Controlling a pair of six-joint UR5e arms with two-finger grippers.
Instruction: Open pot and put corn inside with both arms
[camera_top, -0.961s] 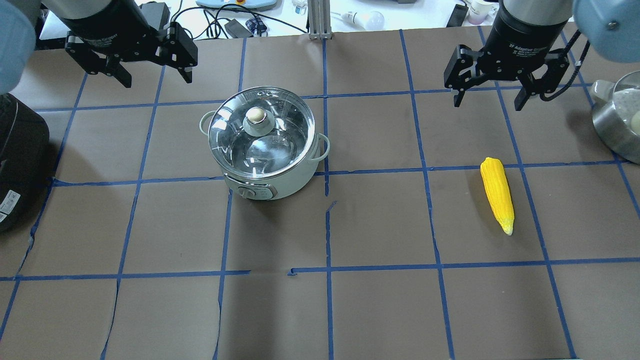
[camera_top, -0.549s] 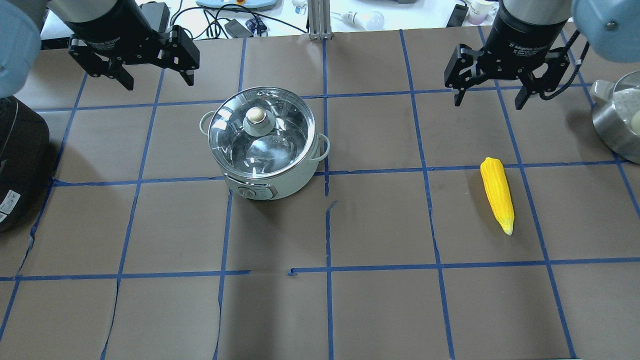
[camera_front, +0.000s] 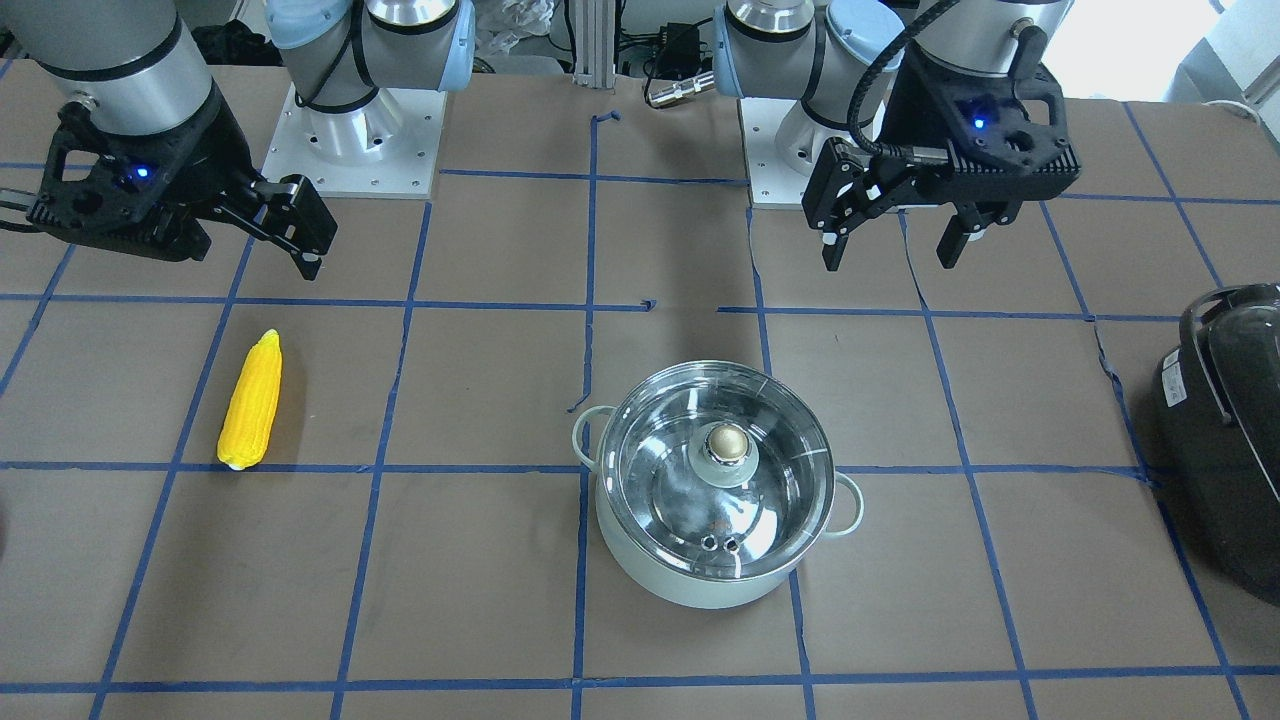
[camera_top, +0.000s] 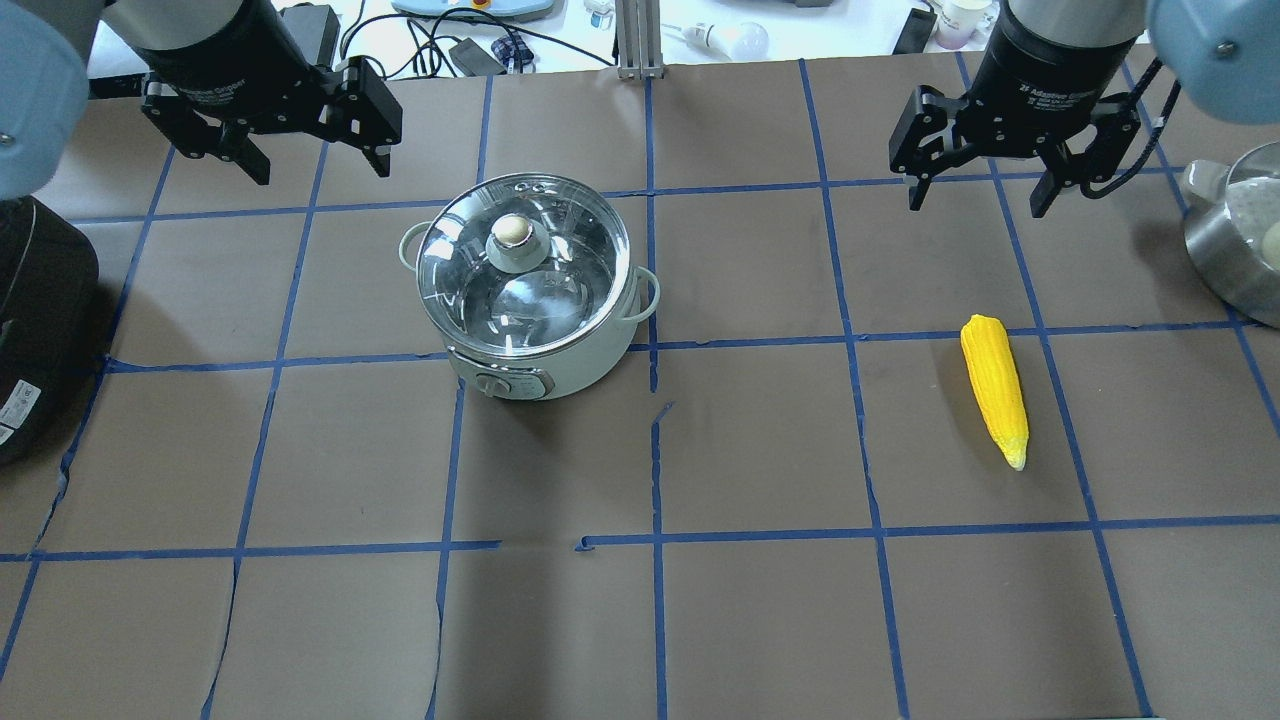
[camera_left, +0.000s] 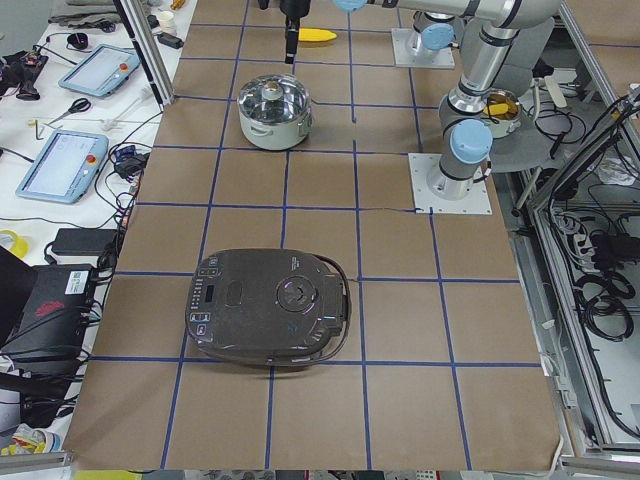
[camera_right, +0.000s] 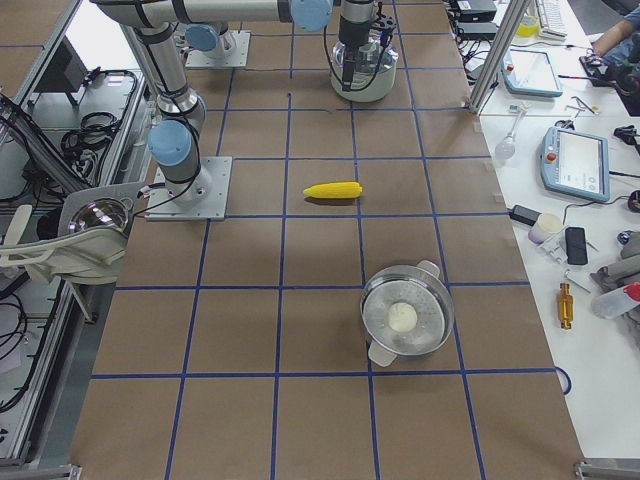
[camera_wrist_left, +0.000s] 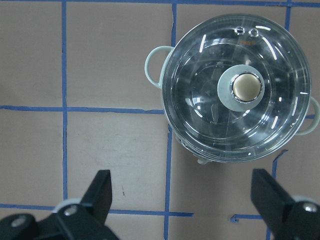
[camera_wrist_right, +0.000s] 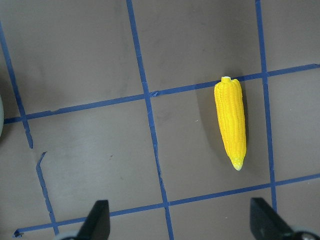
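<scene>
Holding the left claw (camera_top: 320, 166) almost still left of the pot (camera_top: 590, 360), lid (camera_top: 565, 290) on, left of centre on the table (camera_top: 760, 450); leaves the right claw (camera_top: 978, 203) almost unmoved, far of the corn (camera_top: 994, 390) lying at right. Keeps both spread, empty; suggests lid grasp next

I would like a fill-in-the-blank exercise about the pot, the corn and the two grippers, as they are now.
The clear glass lid sits ____ the round mint-green pot.
The bright yellow toy corn cob lies on the brown table, closer to the ____ gripper.
The left gripper and the right gripper are both wide ____, holding nothing.
Missing words: on; right; open.
</scene>
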